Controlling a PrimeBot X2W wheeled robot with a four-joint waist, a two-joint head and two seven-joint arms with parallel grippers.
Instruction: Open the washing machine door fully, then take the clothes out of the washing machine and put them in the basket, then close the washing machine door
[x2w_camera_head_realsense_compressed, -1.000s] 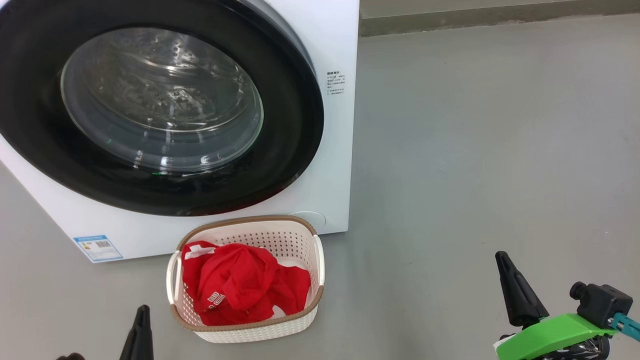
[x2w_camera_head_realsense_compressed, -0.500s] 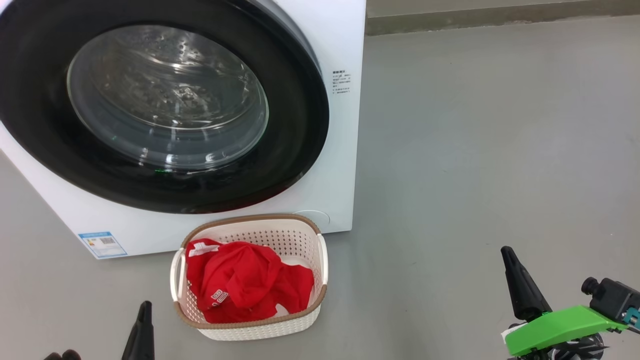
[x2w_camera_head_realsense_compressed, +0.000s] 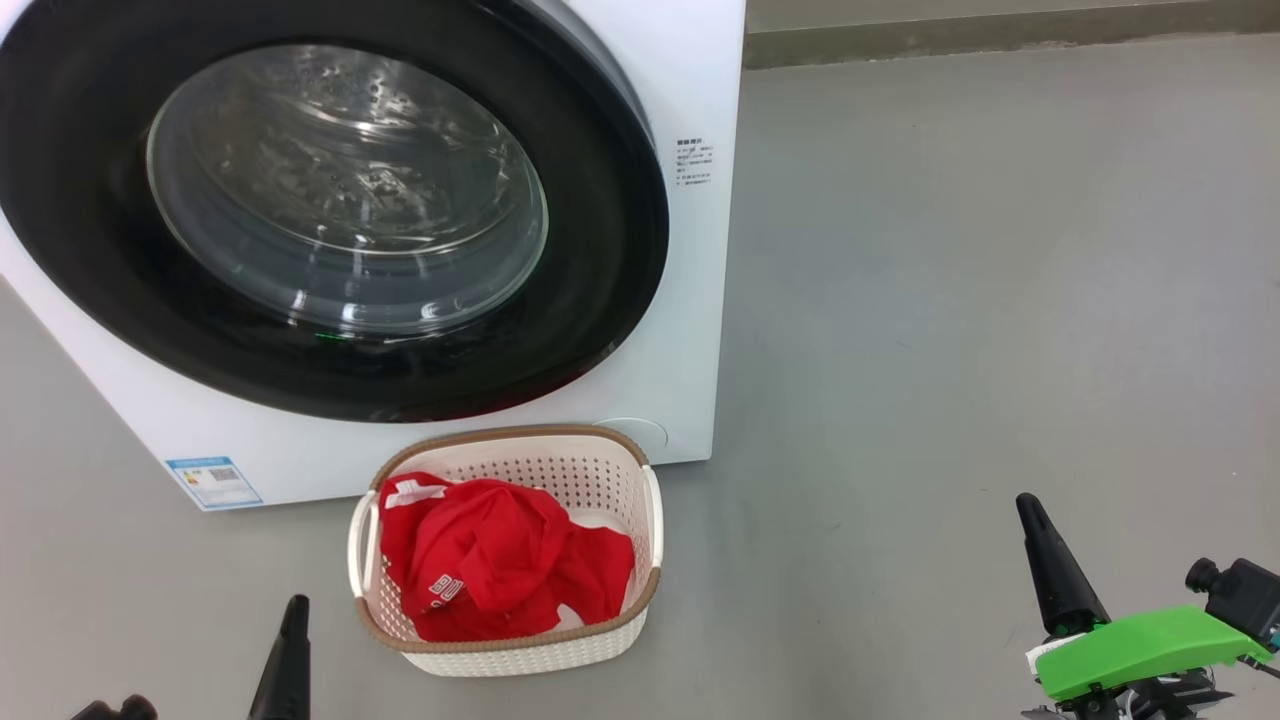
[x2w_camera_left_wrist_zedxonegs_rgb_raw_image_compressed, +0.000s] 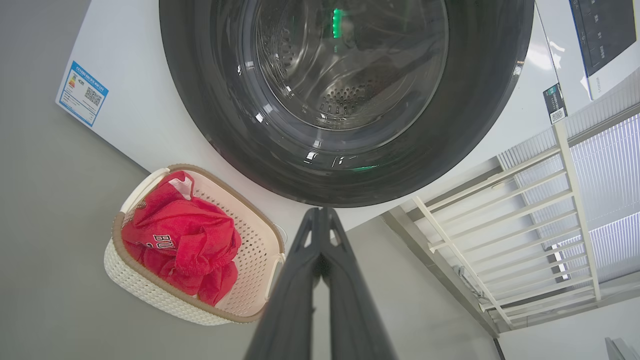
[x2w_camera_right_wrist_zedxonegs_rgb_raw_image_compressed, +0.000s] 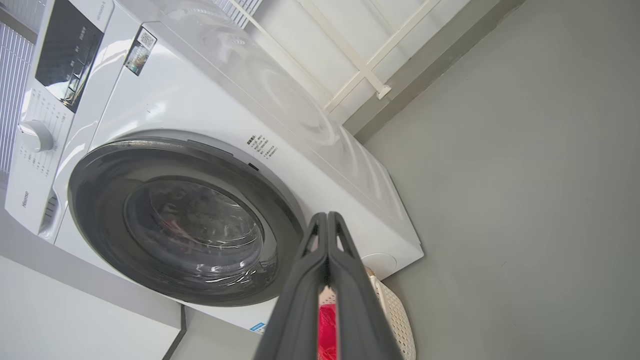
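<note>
The washing machine door (x2w_camera_head_realsense_compressed: 330, 210) sits shut against the front of the white washing machine (x2w_camera_head_realsense_compressed: 690, 300), its wide black rim flush with the cabinet. Through the clear bowl, the left wrist view shows the steel perforated drum (x2w_camera_left_wrist_zedxonegs_rgb_raw_image_compressed: 345, 75). The machine stands on the grey floor (x2w_camera_head_realsense_compressed: 950, 300), close to the floor's far edge where it meets the wall. A blue energy label (x2w_camera_head_realsense_compressed: 213, 482) is stuck at the cabinet's lower left front corner. The basket (x2w_camera_head_realsense_compressed: 520, 655) stands upright on the floor just in front of the machine, under the door's lower rim and towards the cabinet's right front corner; whether it touches the cabinet cannot be told. The clothes (x2w_camera_head_realsense_compressed: 490, 560) lie bunched inside it, red with white lettering, a white label and a little white fabric showing beneath. The left tool (x2w_camera_head_realsense_compressed: 296, 605) hangs over the floor just left of the basket, apart from it, its two dark fingers clenched together on nothing. The right tool (x2w_camera_head_realsense_compressed: 1030, 510) is well off to the right over bare floor, likewise clenched and empty, with a green cover (x2w_camera_head_realsense_compressed: 1140, 650) behind its fingers. The right wrist view shows the machine's control panel (x2w_camera_right_wrist_zedxonegs_rgb_raw_image_compressed: 67, 50) and a round dial (x2w_camera_right_wrist_zedxonegs_rgb_raw_image_compressed: 35, 136).
</note>
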